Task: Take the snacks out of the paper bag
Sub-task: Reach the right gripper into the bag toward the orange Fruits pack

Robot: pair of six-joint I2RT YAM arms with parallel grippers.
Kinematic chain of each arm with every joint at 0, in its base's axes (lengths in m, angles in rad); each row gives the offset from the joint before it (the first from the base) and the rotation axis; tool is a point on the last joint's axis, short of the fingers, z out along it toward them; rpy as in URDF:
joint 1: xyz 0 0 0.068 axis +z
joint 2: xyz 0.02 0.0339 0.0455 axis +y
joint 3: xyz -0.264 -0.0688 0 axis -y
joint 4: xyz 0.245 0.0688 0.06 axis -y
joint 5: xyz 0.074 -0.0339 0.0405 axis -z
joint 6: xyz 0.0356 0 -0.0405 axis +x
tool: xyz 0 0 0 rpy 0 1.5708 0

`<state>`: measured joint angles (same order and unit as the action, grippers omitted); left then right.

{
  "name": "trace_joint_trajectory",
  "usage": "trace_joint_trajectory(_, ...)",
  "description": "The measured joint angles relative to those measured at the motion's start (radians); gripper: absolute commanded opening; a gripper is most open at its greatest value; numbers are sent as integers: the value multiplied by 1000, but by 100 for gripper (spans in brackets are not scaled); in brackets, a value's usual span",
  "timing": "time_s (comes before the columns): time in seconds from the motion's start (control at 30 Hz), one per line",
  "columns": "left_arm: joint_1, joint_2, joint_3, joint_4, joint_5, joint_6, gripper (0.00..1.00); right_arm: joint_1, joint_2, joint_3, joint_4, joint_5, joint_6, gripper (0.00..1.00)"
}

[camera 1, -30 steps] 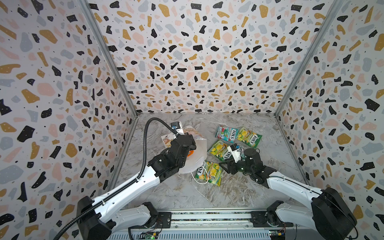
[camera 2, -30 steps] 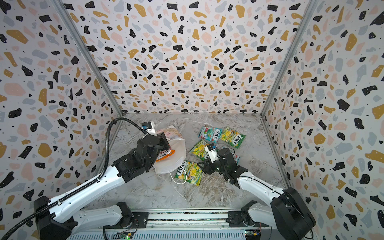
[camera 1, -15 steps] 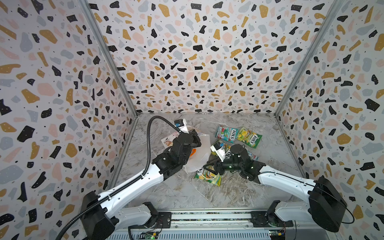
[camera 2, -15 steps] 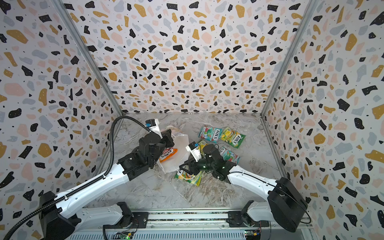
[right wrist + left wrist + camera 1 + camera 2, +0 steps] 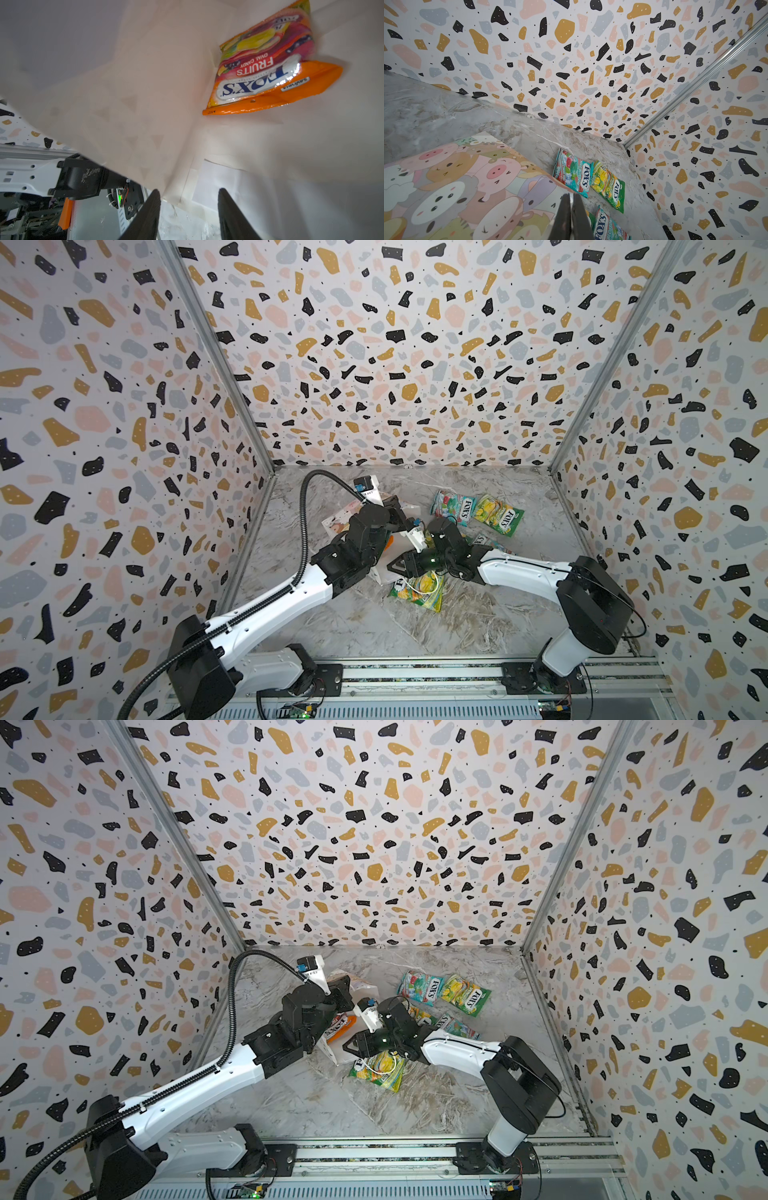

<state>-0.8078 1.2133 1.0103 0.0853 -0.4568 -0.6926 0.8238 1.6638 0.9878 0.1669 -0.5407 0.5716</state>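
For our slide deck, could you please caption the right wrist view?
Right wrist view: open right jaws at the bag mouth, one orange packet lying inside.

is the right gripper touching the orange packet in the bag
Apart. Right wrist view: bare paper bag wall lies between the right gripper and the orange packet.

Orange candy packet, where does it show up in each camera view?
Top view: orange packet peeking from the paper bag mouth.
Top view: same spot, label showing.
Left wrist: not in it.
Right wrist: deep inside the bag.
Shared landmark: the paper bag.
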Motion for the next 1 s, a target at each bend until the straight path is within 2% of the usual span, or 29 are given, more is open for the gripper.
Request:
trace_joint_trajectory(0.43, 0, 1, 3, 4, 41, 8, 0, -28, 233, 223, -85, 85, 133, 47)
trace_joint_trajectory(0.73, 0, 4, 22, -10, 57, 18, 0, -39, 321, 284, -100, 156, 203, 52)
trace_joint_trajectory(1.0, 0, 14, 25, -11, 68, 18, 0, -40, 370, 324, -89, 189, 248, 53)
